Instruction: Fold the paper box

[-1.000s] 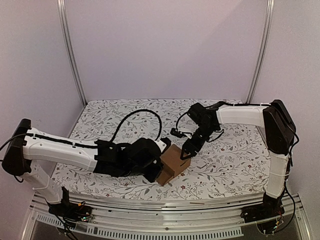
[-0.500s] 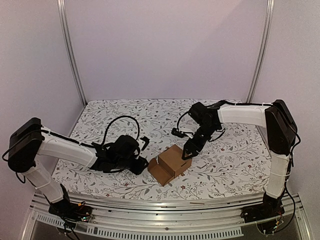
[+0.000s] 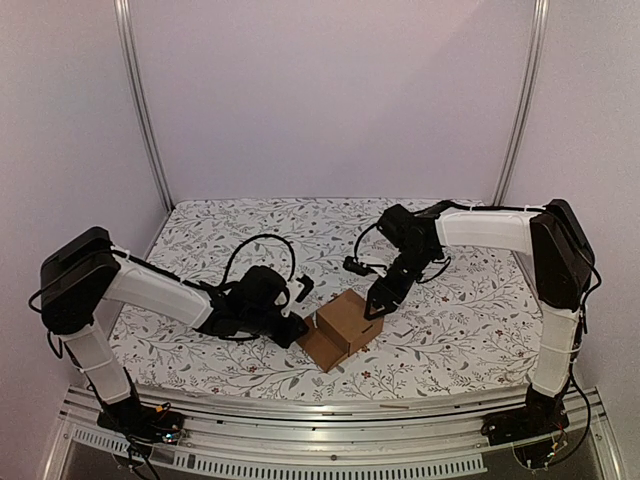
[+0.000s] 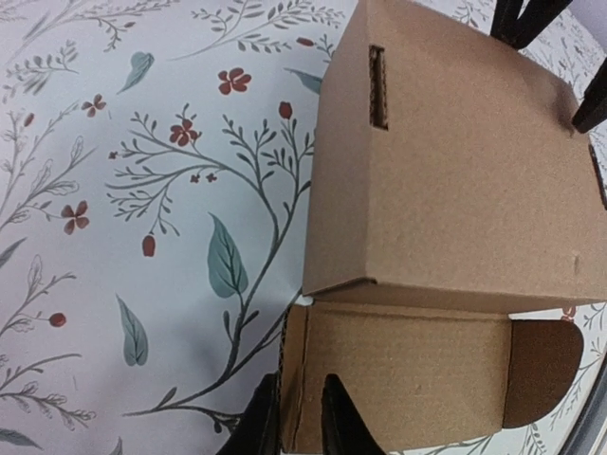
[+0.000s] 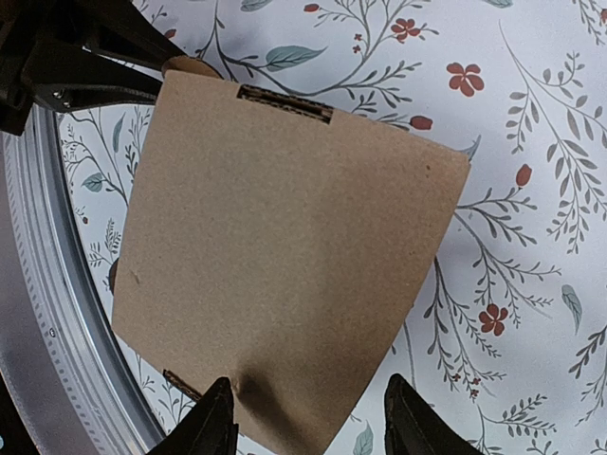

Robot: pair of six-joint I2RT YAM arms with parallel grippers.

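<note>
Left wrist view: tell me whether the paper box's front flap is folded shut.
No, the paper box has its front flap sticking out open beyond the top panel, its rounded side tab untucked.

the paper box (image 3: 340, 328) sits on the table (image 3: 470, 320), toward its front edge and about midway between the two arms. the left gripper (image 3: 298, 320) is at the box's left side, straddling the edge of the flap (image 4: 408, 379) lying open there. the right gripper (image 3: 372, 308) sits over the box's far right edge.
</note>
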